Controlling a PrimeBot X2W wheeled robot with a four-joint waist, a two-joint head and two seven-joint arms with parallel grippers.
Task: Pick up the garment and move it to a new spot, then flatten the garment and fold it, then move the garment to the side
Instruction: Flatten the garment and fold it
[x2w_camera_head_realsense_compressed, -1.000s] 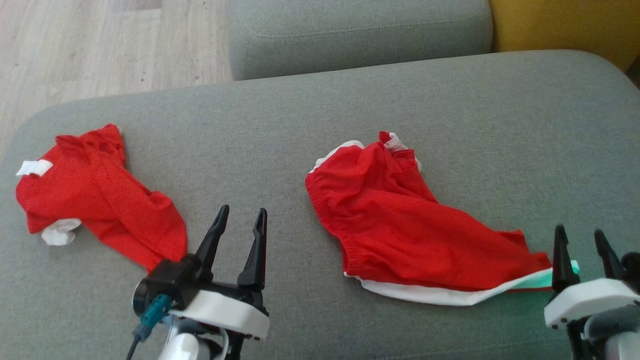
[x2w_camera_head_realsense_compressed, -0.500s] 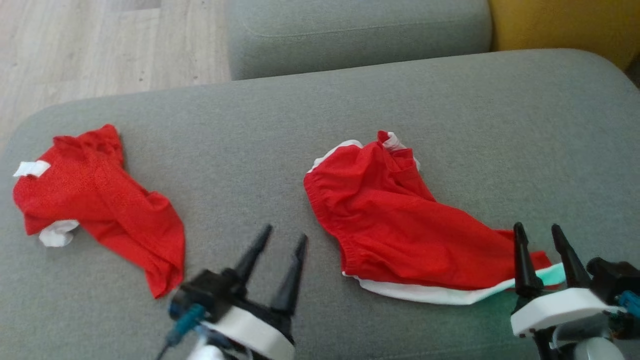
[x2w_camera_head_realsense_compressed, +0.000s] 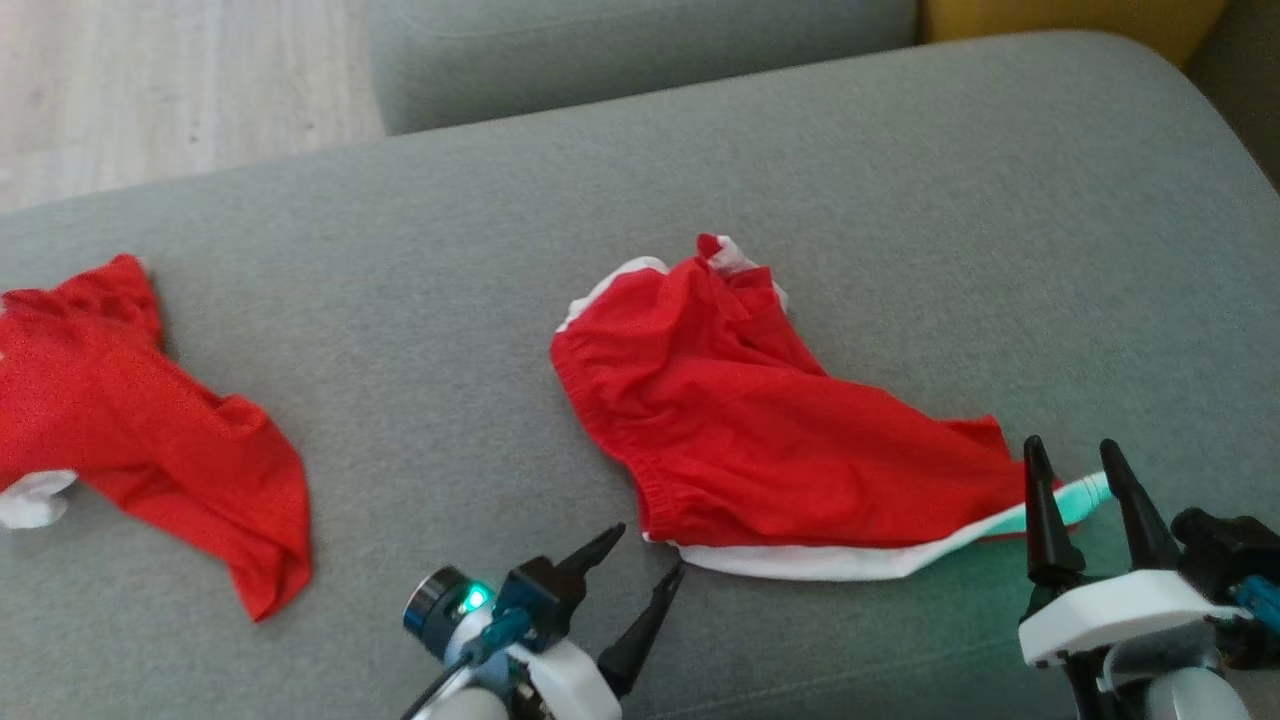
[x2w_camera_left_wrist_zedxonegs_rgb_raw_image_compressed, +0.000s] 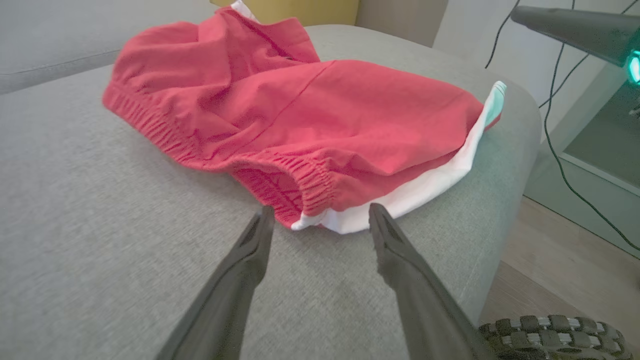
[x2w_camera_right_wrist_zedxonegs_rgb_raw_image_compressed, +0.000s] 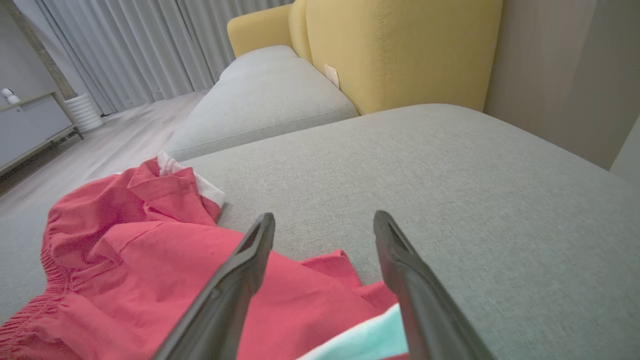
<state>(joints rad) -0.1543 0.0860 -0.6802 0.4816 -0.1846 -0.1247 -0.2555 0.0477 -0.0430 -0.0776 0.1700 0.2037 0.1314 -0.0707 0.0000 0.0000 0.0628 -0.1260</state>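
The left gripper has its two fingers spread wide and holds nothing; it hovers low over the near edge of the grey seat cushion, with its tips pointing at the elastic waistband of the red shorts. The right gripper is also spread and empty; it stands by the near right corner of the cushion, at the leg end of the shorts, where a mint-green stripe shows.

The shorts lie on the right half of the cushion, close to its near edge; they are crumpled, and a white lining sticks out under the red cloth. As I judge it, the task is at its very beginning; the shorts are not yet lifted, flattened, folded or put aside, so every step is left.

A second red garment lies at the left edge of the cushion; the border of the head view cuts it off, so I cannot tell its kind. The right fingers cover the end of the leg; they do not touch the cloth.
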